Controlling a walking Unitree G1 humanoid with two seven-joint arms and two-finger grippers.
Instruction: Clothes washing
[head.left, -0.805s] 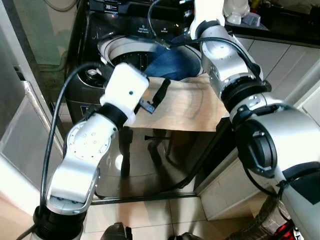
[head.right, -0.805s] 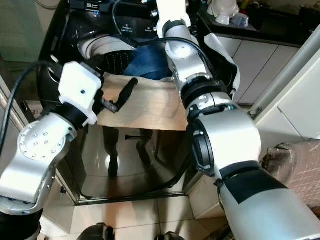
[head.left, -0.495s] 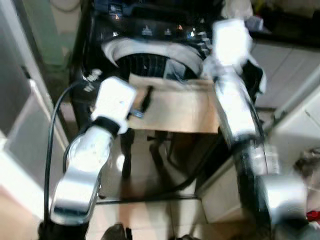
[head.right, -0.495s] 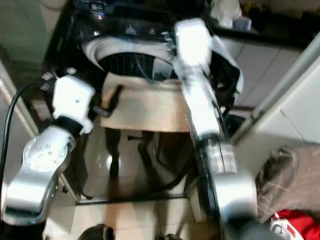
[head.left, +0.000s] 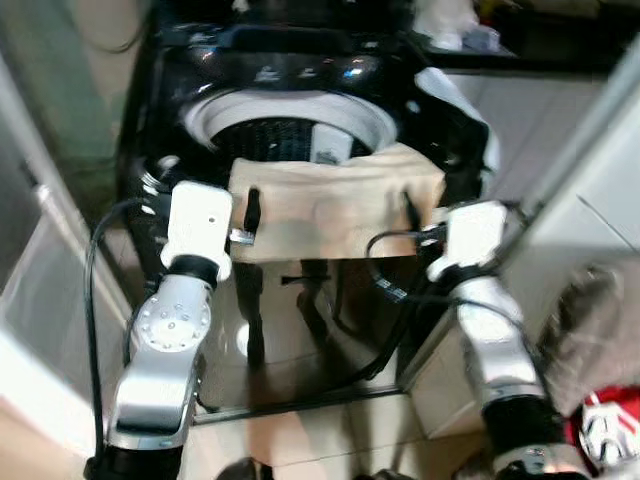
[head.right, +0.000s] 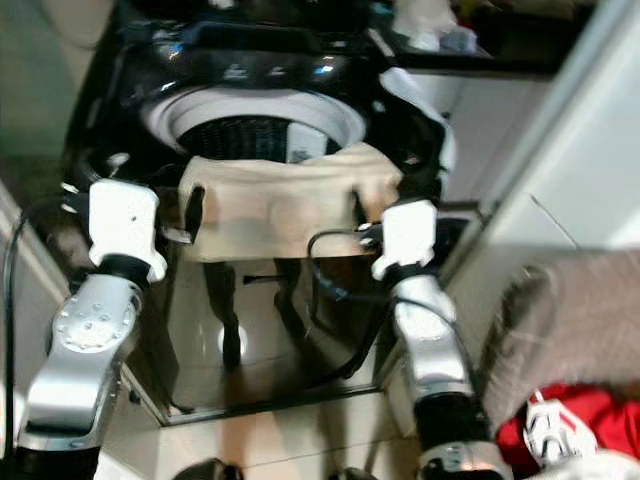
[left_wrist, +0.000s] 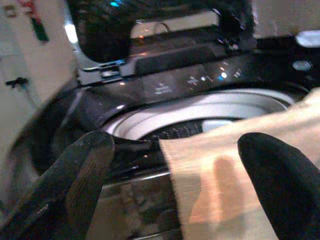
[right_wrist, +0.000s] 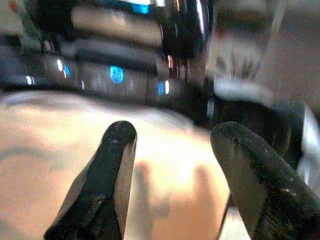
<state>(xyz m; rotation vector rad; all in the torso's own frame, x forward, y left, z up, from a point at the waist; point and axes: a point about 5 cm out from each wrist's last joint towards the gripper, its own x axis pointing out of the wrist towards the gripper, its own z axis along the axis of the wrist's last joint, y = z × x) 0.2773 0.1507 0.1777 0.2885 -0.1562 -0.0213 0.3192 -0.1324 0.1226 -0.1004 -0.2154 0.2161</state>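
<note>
Left eye view shows the cloth (head.left: 335, 205) draped over the washer (head.left: 290, 120) rim, mid-frame, stretched sideways. Left gripper (head.left: 250, 212) and right gripper (head.left: 410, 212) sit at its two ends, fingers spread apart, holding nothing.

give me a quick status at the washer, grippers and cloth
Left gripper open at beige cloth's left edge. Right gripper open over its right side. Cloth draped over washer front rim, drum open behind. Nothing blocking.

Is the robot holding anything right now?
No. Both the left pincer and the right pincer are open, poised over the beige cloth draped on the washing machine's front rim.
</note>
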